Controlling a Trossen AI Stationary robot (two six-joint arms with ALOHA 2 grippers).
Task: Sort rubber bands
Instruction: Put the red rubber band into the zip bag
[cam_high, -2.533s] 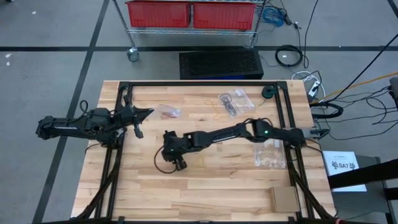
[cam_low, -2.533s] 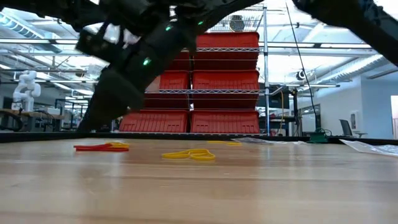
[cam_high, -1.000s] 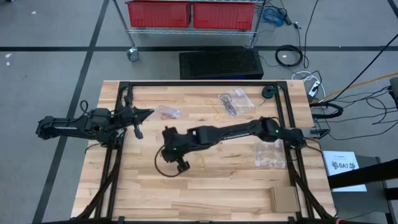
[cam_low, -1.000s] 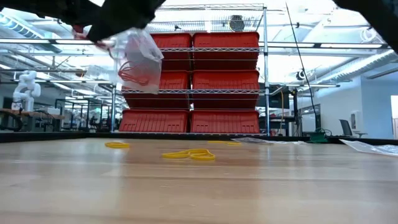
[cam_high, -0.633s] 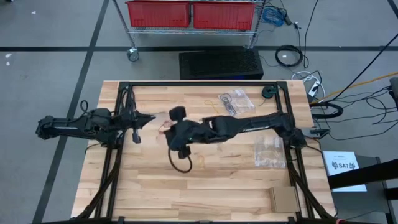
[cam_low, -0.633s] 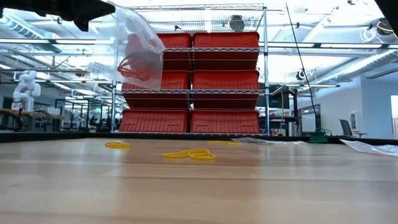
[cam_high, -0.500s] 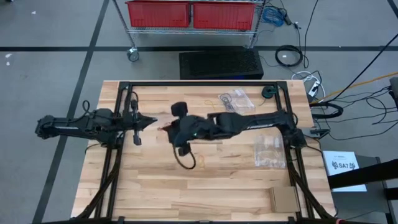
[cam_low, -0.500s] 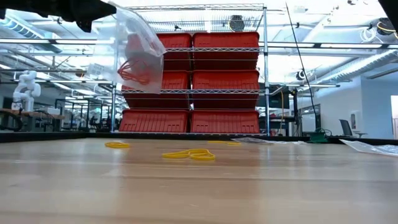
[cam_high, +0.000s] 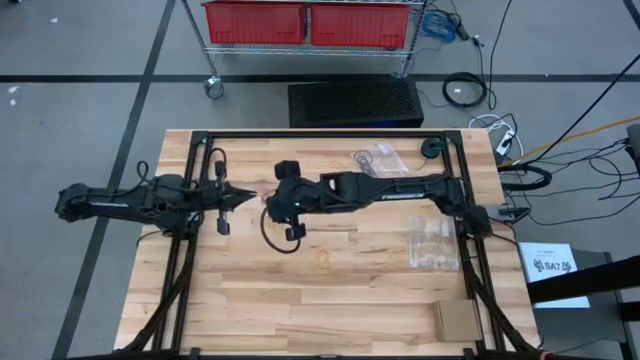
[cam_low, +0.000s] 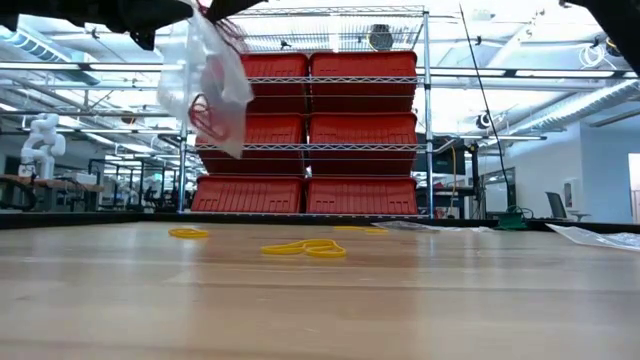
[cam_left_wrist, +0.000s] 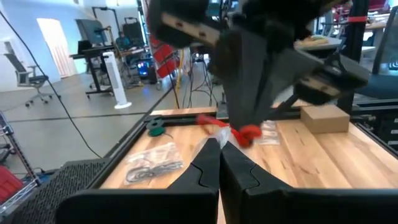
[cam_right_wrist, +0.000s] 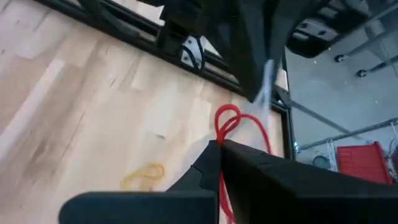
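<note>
1. Checking in from the remote station, starting at the left. The left arm (cam_high: 130, 200) reaches in from the left edge of the desk (cam_high: 380, 300). Its jaws are pressed together on a corner of the clear bag (cam_low: 205, 70) and hold it up off the wood.

2. The bag hangs with its long axis roughly up and down, well clear of the desk. A bunch of red bands (cam_low: 208, 118) sits low inside it. I can't tell from any view how wide the mouth is open.

3. Just right of that, the right arm (cam_high: 400, 190) stretches across from the far side. Its jaws are also clamped tight, pinching a red rubber band (cam_right_wrist: 231, 121) whose loop pokes out past the tips. From above, the two sets of jaws are nearly nose to nose, with the bag between them.

4. My read is that everything turns on this: the bag mouth lies just to the left of the right jaws, up high by the left jaws. I think the loop has to go leftward and down the bag's long axis. The right arm is the one carrying the band, so that move falls to it. The loop is floppy and could snag on the rim.

5. Further right, on the desk, yellow bands (cam_low: 305, 247) lie loose and unsorted, with another yellow band (cam_low: 188, 233) near them.

6. Further right again, a second bag (cam_high: 432, 245) lies flat by the desk's right side, well apart from both arms.
</note>
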